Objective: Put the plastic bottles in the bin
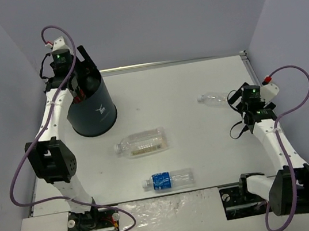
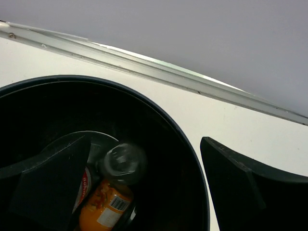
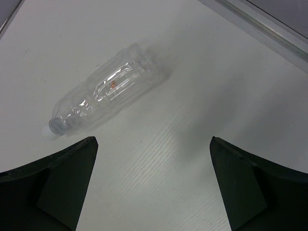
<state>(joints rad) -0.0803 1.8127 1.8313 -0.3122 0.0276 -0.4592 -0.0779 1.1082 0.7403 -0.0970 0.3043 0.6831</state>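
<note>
On the bin [image 1: 88, 118], a small white logo [image 1: 101, 108]

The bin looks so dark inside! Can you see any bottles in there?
Left wrist view: yes, the bin is shadowy inside, but an orange bottle and a blurry clear bottle show. Top view: something reddish inside it can be made out.

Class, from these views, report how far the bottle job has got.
Done: in the bin, at least an orange bottle and a clear one. In hand: nothing; both hands open, left hand over the bin, right hand above the plain clear bottle. Left: that, the ribbed bottle and the blue-label bottle on the table.
</note>
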